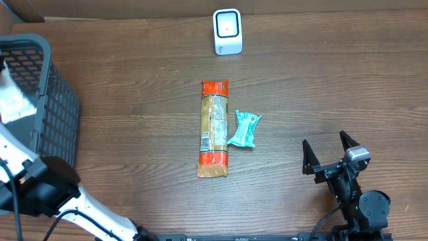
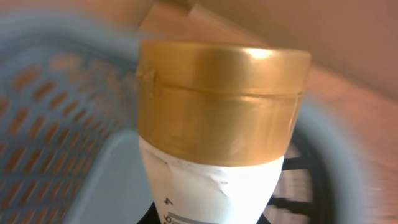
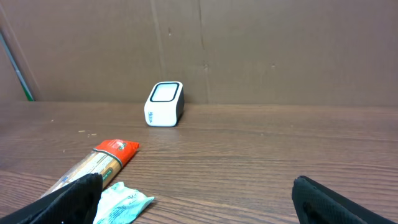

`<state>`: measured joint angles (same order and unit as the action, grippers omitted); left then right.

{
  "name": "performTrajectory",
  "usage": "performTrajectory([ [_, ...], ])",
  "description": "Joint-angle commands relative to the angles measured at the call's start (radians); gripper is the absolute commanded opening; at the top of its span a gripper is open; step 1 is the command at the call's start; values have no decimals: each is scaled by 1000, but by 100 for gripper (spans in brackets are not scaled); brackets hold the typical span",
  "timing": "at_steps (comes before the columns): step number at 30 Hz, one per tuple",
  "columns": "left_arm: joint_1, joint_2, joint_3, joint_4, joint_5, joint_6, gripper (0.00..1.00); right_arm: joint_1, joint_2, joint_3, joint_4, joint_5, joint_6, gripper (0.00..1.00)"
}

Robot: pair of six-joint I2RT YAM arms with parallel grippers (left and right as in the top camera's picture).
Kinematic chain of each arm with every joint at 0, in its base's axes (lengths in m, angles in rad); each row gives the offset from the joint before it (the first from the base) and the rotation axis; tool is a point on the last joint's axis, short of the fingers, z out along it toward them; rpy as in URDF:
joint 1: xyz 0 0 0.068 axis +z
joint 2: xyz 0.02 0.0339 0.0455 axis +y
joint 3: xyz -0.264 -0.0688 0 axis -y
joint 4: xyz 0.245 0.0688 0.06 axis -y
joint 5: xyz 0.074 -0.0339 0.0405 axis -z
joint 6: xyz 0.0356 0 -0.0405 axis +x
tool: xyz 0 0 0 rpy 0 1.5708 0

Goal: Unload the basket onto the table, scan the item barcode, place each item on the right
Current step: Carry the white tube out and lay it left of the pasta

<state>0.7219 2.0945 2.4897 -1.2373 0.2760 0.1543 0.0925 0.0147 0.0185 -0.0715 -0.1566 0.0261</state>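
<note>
Dark wood-grain table (image 1: 321, 80), cardboard wall (image 3: 280, 50) along the far edge. At the left edge, a grey mesh basket (image 1: 60, 100). Among its walls, a white tube with gold cap (image 2: 217, 124), clamped in the left gripper, fingers hidden. White scanner (image 1: 227, 31) near the far edge. Mid-table, a pasta packet (image 1: 215, 130) with a teal wrapper (image 1: 243, 128) just beside it. At front right, the right gripper (image 1: 324, 139), jaws wide apart, open wood from there to the scanner.

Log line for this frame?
left jaws: shut on tube in basket | right jaws: open, empty | pasta, packet: on table | scan: not yet
</note>
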Motion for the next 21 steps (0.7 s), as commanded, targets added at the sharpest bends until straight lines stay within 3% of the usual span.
performTrajectory([
  [1,-55,-112,138,-24,65,-51,4,5,-12,-11,4,6,0,100],
  [8,-168,-300,183,-39,66,-66,4,5,-12,-11,4,6,0,100],
  [13,-303,-397,183,-151,66,-125,4,5,-12,-11,4,7,0,100],
  [21,-593,-337,112,-367,55,-170,4,5,-12,-11,4,6,0,100],
])
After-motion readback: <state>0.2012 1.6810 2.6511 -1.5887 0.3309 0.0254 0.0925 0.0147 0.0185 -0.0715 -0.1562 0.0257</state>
